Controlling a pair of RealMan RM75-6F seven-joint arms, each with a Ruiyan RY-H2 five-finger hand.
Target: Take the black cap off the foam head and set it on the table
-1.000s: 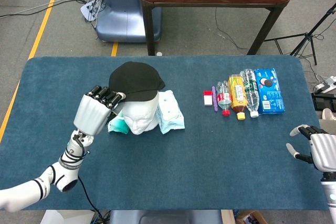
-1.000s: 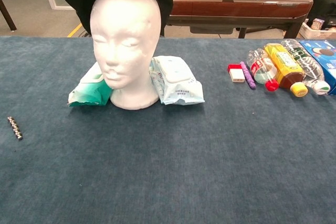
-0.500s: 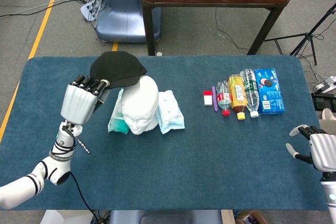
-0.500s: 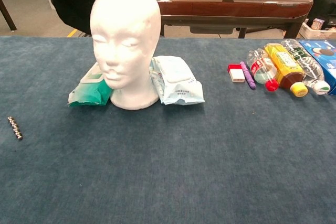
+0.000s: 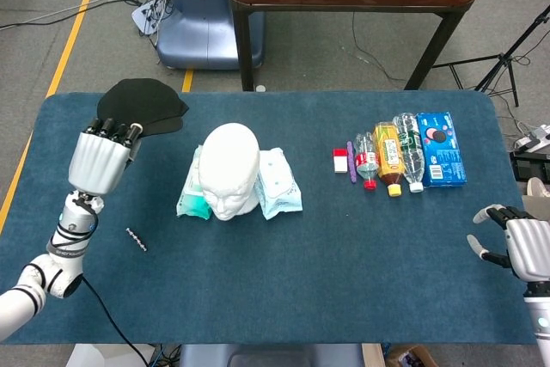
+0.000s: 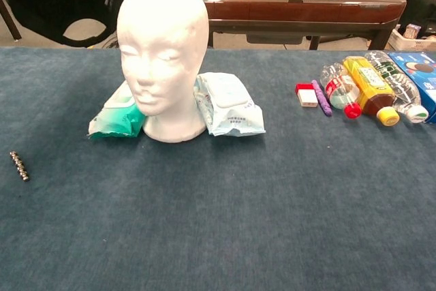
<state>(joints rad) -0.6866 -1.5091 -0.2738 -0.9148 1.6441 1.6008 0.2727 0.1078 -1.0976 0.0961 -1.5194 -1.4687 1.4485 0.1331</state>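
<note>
Right hand idle, fingers spread, nothing in it. Left hand has fingers clenched on the cap, which hangs just beyond them, clear of the foam head. Cap looks soft, light, floppy; brim edge is probably the firmest hold.

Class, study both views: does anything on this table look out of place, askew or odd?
A small beaded strip lies alone on the cloth near the table's left front, apart from the tidy row of bottles at the right. The black cap is off the foam head, held up by the left hand.
</note>
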